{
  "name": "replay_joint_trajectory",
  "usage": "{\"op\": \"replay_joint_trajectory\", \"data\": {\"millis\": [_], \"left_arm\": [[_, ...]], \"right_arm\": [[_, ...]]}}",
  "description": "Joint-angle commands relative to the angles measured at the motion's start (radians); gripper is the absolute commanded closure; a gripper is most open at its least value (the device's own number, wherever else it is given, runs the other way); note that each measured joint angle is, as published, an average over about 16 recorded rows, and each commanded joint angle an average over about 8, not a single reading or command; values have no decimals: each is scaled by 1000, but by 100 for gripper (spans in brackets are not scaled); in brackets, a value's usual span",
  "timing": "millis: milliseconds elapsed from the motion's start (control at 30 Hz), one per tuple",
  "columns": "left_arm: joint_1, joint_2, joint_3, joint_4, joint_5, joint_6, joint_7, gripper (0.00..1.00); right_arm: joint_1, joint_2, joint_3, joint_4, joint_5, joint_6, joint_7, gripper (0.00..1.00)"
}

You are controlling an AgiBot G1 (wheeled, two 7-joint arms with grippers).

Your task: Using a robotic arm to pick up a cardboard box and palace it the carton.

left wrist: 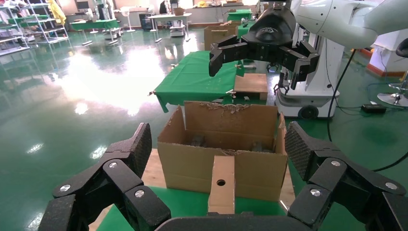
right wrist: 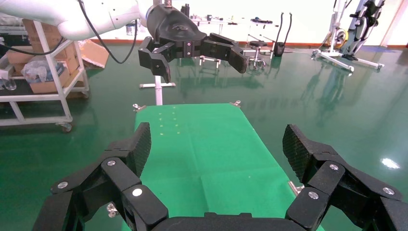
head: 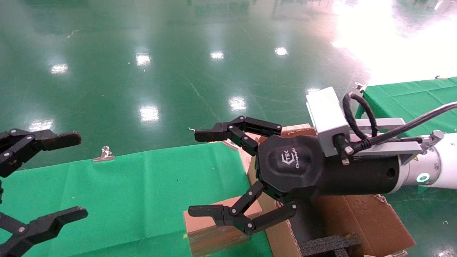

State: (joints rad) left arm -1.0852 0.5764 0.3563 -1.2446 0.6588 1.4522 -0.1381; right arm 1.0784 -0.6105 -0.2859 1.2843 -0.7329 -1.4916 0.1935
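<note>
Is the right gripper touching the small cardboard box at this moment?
Apart. In the left wrist view the right gripper hangs open high above the carton, with the carton visible between it and the cardboard box standing on the green table below.

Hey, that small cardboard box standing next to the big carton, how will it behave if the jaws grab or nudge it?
The small cardboard box stands upright on a narrow end, so a sideways nudge would probably tip it. Its flat, plain cardboard faces should grip without much slipping. It looks thin-walled with a hole in its face, so likely light and somewhat crushable under a hard squeeze.
</note>
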Motion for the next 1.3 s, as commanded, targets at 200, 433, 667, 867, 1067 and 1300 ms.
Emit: {"op": "replay_joint_trajectory", "data": {"millis": [200,433,667,867,1067,1300], "left_arm": [[0,0,0,0,0,0,0,0],[0,0,0,0,0,0,0,15],[0,0,0,0,0,0,0,99],[0,0,0,0,0,0,0,100],[0,0,0,0,0,0,0,100],[0,0,0,0,0,0,0,100]], "right_arm": [[0,0,0,0,0,0,0,0],[0,0,0,0,0,0,0,0],[0,0,0,0,0,0,0,0],[0,0,-2,-2,-3,-3,1,0],[39,2,-46,-23,-76,-22,39,0],[176,-25,-160,-71,-277,-72,101,0]]}}
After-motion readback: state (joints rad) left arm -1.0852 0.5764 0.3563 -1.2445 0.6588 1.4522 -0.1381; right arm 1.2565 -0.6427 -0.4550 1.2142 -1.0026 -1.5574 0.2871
